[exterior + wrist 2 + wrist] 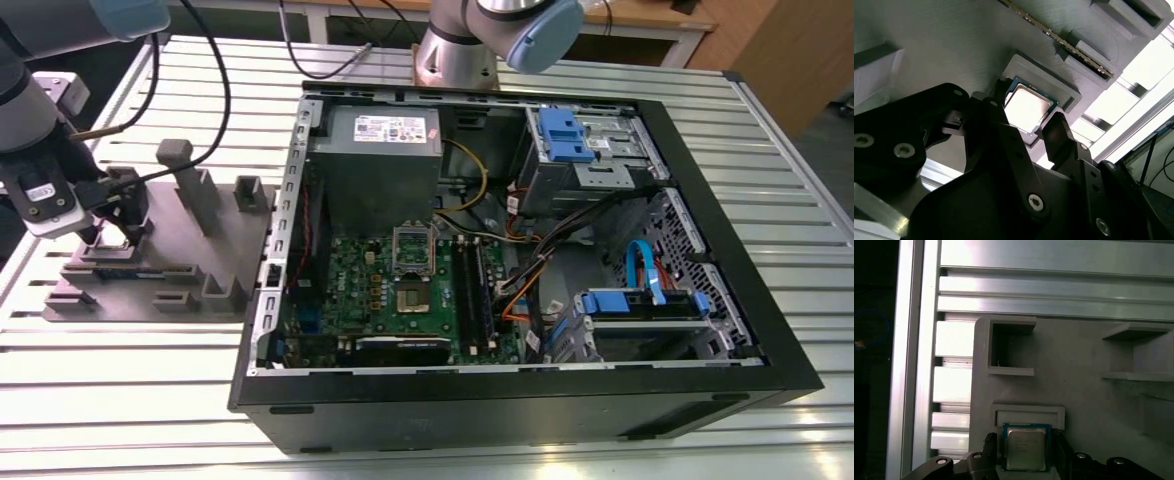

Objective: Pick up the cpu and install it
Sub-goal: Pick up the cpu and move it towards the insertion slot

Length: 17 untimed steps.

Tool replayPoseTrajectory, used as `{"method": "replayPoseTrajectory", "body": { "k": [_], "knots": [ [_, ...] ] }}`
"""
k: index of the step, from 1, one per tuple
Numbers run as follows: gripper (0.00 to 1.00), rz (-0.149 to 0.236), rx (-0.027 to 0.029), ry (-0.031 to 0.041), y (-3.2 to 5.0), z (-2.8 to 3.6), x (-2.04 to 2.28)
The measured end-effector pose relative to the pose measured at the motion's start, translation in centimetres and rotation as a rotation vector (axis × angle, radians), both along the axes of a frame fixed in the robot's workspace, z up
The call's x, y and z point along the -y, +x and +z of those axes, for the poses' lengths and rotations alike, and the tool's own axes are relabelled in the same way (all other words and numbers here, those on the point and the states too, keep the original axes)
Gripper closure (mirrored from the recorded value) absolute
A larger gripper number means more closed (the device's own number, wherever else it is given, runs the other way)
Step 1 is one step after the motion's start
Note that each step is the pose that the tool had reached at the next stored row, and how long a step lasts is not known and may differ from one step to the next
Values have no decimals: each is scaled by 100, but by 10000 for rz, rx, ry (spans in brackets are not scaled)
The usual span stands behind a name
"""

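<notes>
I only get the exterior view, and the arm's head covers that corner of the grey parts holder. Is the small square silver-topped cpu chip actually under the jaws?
Observer: Yes. In both wrist views the small flat square cpu, shiny silver on top with a thin dark rim, lies flat in a shallow square pocket of the grey plastic holder.
Operator: Are the jaws around it?
Observer: In the first wrist view the gripper has one jaw on each side of the cpu, standing apart, and the chip sits in its pocket.
</notes>
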<state>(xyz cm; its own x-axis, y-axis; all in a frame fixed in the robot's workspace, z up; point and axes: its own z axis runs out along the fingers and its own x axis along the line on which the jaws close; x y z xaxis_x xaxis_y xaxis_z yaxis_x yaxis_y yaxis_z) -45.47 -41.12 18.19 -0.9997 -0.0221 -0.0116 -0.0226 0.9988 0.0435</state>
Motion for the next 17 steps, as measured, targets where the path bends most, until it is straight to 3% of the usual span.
{"method": "replayPoseTrajectory", "body": {
  "k": [5,8,11,17],
  "knots": [
    [44,1,2,-15,0,8,-2],
    [44,1,6,-81,-1,9,-8],
    [44,0,63,-89,-10,9,-8],
    [44,-9,87,-89,-11,3,-9]
  ]
}}
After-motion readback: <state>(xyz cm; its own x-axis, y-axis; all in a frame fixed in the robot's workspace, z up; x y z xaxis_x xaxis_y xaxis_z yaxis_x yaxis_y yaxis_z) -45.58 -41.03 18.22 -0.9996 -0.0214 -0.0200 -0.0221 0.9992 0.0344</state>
